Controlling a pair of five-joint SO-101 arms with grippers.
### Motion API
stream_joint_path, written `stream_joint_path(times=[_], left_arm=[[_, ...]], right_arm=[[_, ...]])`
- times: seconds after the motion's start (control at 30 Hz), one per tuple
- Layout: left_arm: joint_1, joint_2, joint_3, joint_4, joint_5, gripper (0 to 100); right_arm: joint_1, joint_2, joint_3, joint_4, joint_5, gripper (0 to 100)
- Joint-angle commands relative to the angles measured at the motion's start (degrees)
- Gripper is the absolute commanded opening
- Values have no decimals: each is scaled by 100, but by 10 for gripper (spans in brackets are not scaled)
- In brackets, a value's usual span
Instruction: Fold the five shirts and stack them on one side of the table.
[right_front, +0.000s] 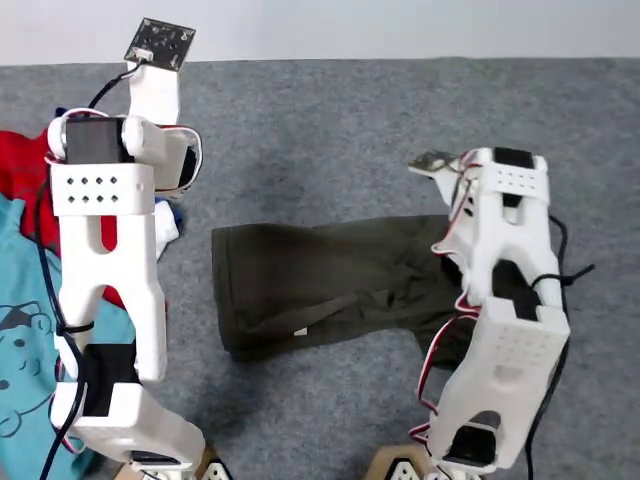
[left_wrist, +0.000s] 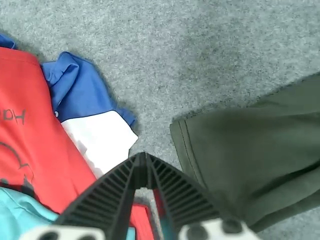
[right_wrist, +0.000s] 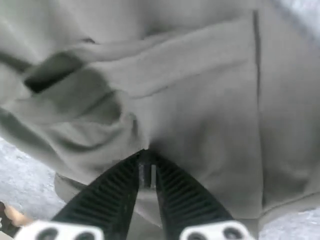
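An olive shirt (right_front: 320, 280) lies partly folded and creased at the middle of the grey table (right_front: 330, 130). My right gripper (right_wrist: 146, 159) is down on its right end, shut on a fold of the olive shirt (right_wrist: 200, 100). At the table's left edge lie a red shirt (right_front: 20, 175), a teal printed shirt (right_front: 25, 330) and a blue and white shirt (right_front: 168, 222). My left gripper (left_wrist: 145, 161) is shut and holds nothing. It hangs over bare table between the blue and white shirt (left_wrist: 85, 100) and the hem of the olive shirt (left_wrist: 250, 150).
Bare grey felt runs along the far side and the front middle of the table. The two arm bases stand at the near edge. The red shirt (left_wrist: 30, 130) and teal shirt (left_wrist: 15, 215) overlap under the left arm.
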Motion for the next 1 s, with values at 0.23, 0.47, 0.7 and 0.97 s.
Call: stream_joint_path(times=[0.23,0.47,0.7,0.97], left_arm=[[53,-273,-31,141,-9,2],[53,-264,-40,141,-18,2],[62,-281,-40,132,-18,2],[26,-308,-48,141,-18,2]], right_arm=[[602,-215,-273,910,554,9],[558,-989,-273,585,308,38],[646,-409,-273,180,281,39],[1376,163,-255,40,308,39]])
